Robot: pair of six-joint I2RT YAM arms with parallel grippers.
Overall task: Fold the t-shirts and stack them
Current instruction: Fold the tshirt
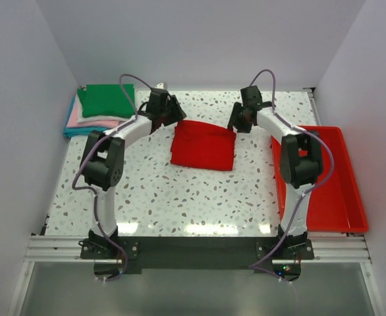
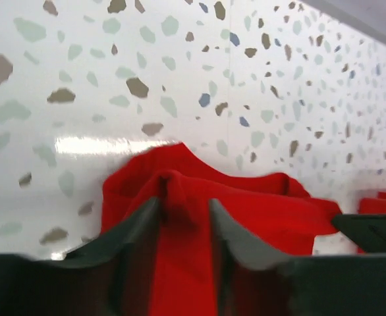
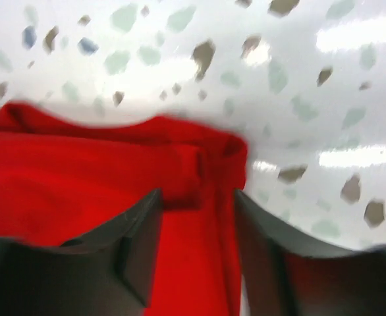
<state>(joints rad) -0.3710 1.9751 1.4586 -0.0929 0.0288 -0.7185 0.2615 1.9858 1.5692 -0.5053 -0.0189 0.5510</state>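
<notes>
- The speckled worktop (image 1: 180, 204) carries everything. Both arms reach from its near edge towards the far half.
- A red tray (image 1: 341, 197) lies along the right side, beside the right arm and well apart from the cloth.
- The red t-shirt (image 1: 203, 146) lies folded into a rough rectangle in the middle of the worktop. Its long axis runs left to right, and its far edge is a little bunched.
- The stack of folded t-shirts (image 1: 104, 102) sits in the far left corner, green on top, with pink and blue edges showing beneath.
- The left gripper (image 1: 168, 117) hangs over the red t-shirt's far left corner. Its fingers (image 2: 147, 224) stand narrowly apart with a raised crease of cloth between them, which looks loose rather than clamped.
- The right gripper (image 1: 239, 122) hangs over the far right corner. Its fingers (image 3: 140, 230) are also only slightly parted, with a fold of the cloth rising at the gap and nothing held.
- The red t-shirt lies just near of both pairs of fingers, one gripper at each end of its long axis.
- The stack lies to the far left, so the left arm is the nearer one. Moving the shirt there would probably mean sweeping it leftward along its own length.
</notes>
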